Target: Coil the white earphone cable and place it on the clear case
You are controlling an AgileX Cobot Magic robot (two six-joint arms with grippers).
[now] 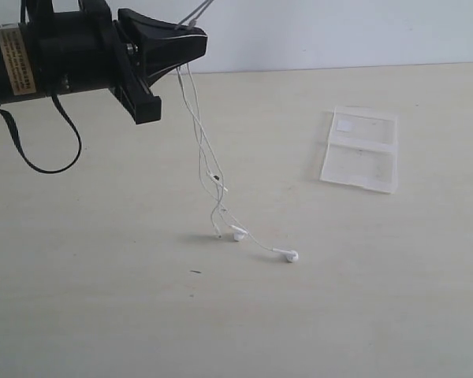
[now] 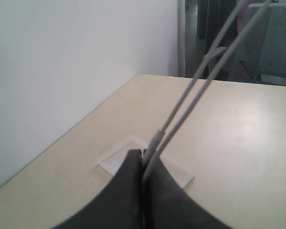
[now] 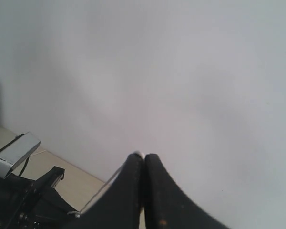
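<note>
The white earphone cable (image 1: 201,150) hangs in loose strands from my left gripper (image 1: 199,41), which is shut on it high above the table at the upper left. Its two earbuds (image 1: 238,233) (image 1: 290,255) rest on the table. Two taut strands (image 2: 190,93) rise from the left gripper (image 2: 143,155) toward the upper frame edge. My right gripper (image 3: 144,156) is shut with a white bit of cable at its tip, and a strand (image 3: 102,191) runs down to the left arm. The clear case (image 1: 359,148) lies flat to the right, also seen as the case (image 2: 115,160) beyond the left fingers.
A black robot cable (image 1: 43,150) loops below the left arm. The white wall (image 1: 339,31) bounds the table's far edge. The left arm (image 3: 19,205) shows low in the right wrist view. The right gripper is outside the exterior view.
</note>
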